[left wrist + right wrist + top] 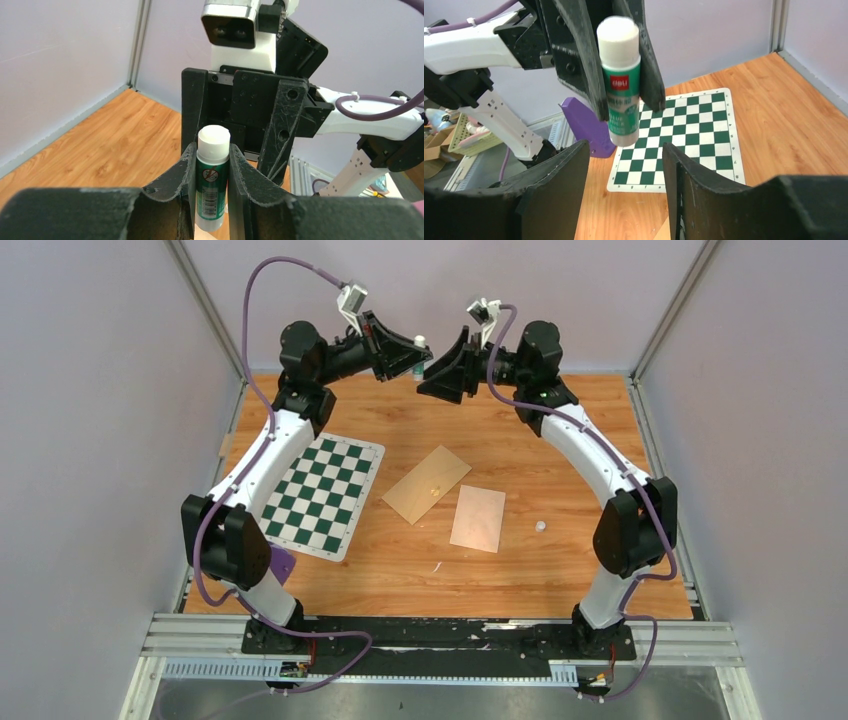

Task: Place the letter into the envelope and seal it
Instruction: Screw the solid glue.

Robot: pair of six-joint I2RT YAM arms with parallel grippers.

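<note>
top external view, nearest things first: on the wooden counter (560, 570) the checkered mat (325, 495) lies to the left, and everything else is placed from it. to the right of the mat's near half, well apart from it, lies a pale pinkish-cream rectangle that i take to be the letter (478, 518), flat with nothing holding it. its printed border does not resolve at this size, so that is a judgement. between it and the mat, a little farther back and turned at a slant, lies the tan envelope (427, 484). its corner comes close to the letter, but i cannot tell whether they touch. farther right of the mat than both sits a small white round bit (540, 526). beyond the mat's far edge and raised off the counter, the left gripper (212, 150) is clamped on a green-and-white glue stick (619, 75), pinching its barrel with the white end poking out. facing it, the right gripper (625, 145) has its jaws standing apart, the stick in line with the gap but touching neither finger. the letter looks thin, light and limp, likely to buckle or crease if pushed and hard to pinch while flat. the safest hold is probably a shallow pinch at one short edge or corner, with the envelope pinned by the other gripper.
</note>
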